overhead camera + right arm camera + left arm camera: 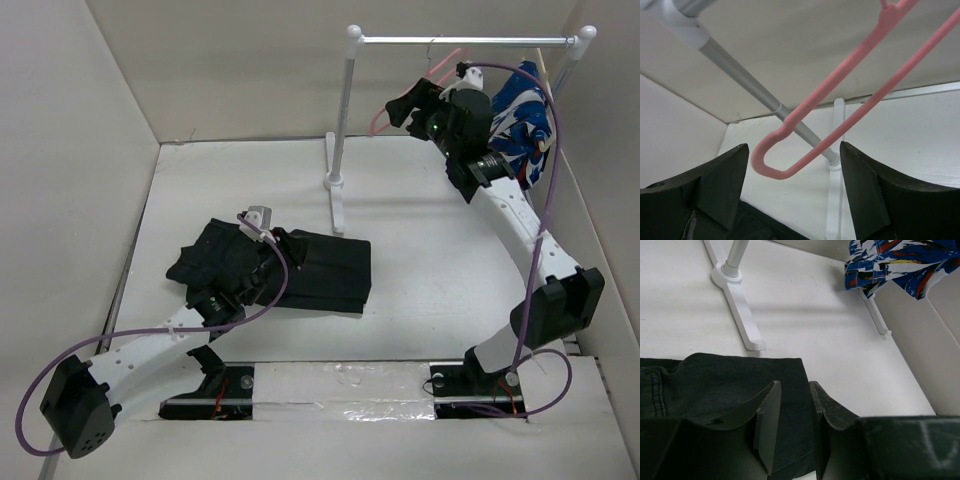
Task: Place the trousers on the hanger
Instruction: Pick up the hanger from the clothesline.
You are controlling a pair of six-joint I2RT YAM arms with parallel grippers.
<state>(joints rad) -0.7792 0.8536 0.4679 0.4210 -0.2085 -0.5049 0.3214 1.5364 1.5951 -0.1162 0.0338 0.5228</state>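
**At desk left, trousers lie flat; hanger up on the rail**

On the desk (440,260) the trousers (330,270) lie folded, a dark rectangle left of centre, w/ every edge inside the desk's rim. Their far edge is near the rack foot (337,205) but apart from it. Bare desk runs from their right edge to the right wall. White walls (70,150) box in three sides. L arm (150,340) reaches over the trousers' left part. L jaws are narrow w/ nothing in the gap; the black cloth lies well below them.

The hanger (448,58) hangs on the rail (400,41) at back right, beside a blue/white/red garment (515,115). R arm (520,220) is raised to it. R jaws are wide, w/ the hanger's rounded end between them; no contact seen.

L wrist cam shows the trousers' (715,385) corner, a stitched seam and matt weave, where the top cam gives only a black mass. It also shows the foot (742,315), flat and white w/ an upturned tip, plus the garment's hem (900,260). R wrist cam shows the hanger (771,173) as a smooth thin pink rod bent in a tight loop. Behind it the post (745,75) is a grey metal tube in a white cap.
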